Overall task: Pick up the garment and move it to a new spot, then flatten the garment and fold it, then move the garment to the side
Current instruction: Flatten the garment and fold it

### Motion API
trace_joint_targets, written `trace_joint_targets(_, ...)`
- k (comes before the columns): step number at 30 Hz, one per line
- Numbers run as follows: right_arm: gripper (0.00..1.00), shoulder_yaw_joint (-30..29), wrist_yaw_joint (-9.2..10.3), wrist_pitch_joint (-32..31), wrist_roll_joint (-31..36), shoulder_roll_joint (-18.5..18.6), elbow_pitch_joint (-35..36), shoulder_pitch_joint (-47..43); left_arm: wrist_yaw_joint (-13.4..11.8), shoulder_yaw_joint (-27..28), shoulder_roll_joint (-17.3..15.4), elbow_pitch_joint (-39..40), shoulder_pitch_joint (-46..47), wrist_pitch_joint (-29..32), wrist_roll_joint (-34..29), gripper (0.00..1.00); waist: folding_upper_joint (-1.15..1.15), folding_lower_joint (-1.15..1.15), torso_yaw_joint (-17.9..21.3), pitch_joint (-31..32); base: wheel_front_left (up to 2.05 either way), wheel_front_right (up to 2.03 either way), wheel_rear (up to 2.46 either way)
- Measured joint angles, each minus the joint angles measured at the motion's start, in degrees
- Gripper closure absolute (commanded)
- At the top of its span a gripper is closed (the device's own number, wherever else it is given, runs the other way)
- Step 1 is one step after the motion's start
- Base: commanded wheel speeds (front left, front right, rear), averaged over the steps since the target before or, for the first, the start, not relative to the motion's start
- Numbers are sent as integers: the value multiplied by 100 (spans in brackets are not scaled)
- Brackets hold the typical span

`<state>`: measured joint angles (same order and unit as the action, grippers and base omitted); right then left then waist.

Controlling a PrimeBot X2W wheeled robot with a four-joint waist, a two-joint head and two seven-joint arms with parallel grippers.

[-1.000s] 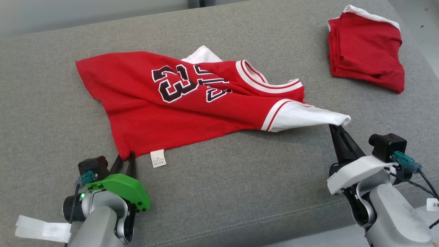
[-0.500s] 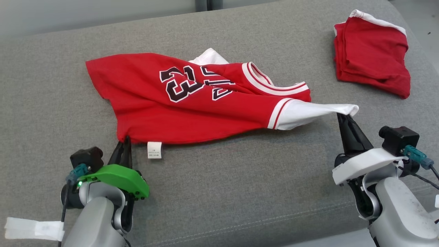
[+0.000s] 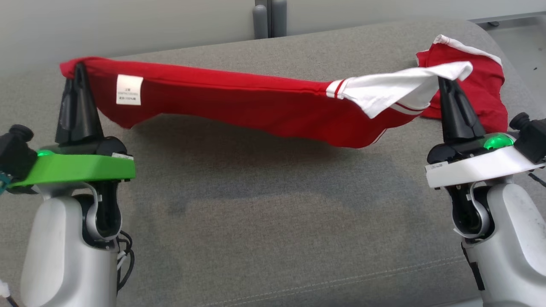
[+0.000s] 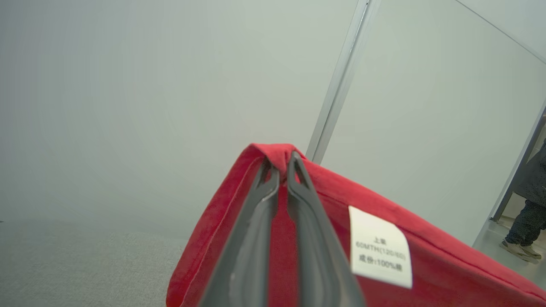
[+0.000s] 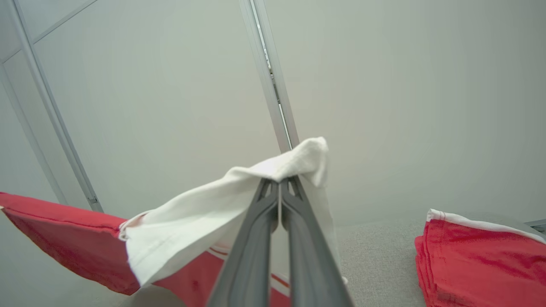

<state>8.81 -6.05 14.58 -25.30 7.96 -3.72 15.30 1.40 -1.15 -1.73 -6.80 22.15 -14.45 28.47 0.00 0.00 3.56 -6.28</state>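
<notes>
The garment (image 3: 239, 100), a red jersey with white sleeves, hangs stretched in the air between my two grippers above the grey cushion. My left gripper (image 3: 78, 67) is shut on its red hem corner, close to a white care label (image 3: 129, 89). In the left wrist view the gripper (image 4: 282, 162) pinches red cloth (image 4: 426, 264) between both fingers. My right gripper (image 3: 444, 79) is shut on the tip of the white sleeve (image 3: 396, 87). The right wrist view shows that gripper (image 5: 280, 183) pinching the white sleeve (image 5: 204, 221), with the red body (image 5: 55, 234) sagging to the left.
A folded red garment with a white edge (image 3: 482, 72) lies at the far right of the grey cushion (image 3: 273, 221), just behind my right gripper. It also shows in the right wrist view (image 5: 477, 264). A pale wall stands behind. A person's leg and shoe (image 4: 522, 238) are at the far right.
My left gripper has shut on the hem corner. Both arms have lifted, and the jersey has risen off the cushion to hang between them. The head camera has tilted up.
</notes>
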Motion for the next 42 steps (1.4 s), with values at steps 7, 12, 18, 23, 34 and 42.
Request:
trace_joint_targets(7, 100, -416, -48, 2, -257, 4, 1290, 55, 216, 265, 5, 1429, -171, -23, -57, 100, 0, 0, 66, 208, 0, 0, 0)
trace_joint_targets(12, 100, -566, -49, 9, -427, 42, 1940, 49, 268, 254, 8, 2083, -212, -31, -58, 100, 0, 0, 92, 215, 0, 0, 0)
trace_joint_targets(18, 100, -202, -69, -196, -1038, 9, 1926, -452, 311, -197, 4, 1953, -745, 126, -42, 100, 0, 0, 64, 82, 0, 0, 0)
trace_joint_targets(23, 100, 388, -75, -864, -1280, -11, 1006, -664, 321, -561, -3, 1176, -1122, 693, 356, 100, 0, 0, 24, -143, 0, 0, 0)
trace_joint_targets(34, 100, -285, 14, -683, -575, 101, -40, 3846, 278, -27, -256, 481, 2720, 829, 257, 100, 0, 0, -144, -476, 0, 0, 0)
trace_joint_targets(42, 100, 145, 1, -948, -690, 108, -1168, 2614, 421, -537, -242, -322, 1740, 1347, 413, 100, 0, 0, -307, -195, 0, 0, 0)
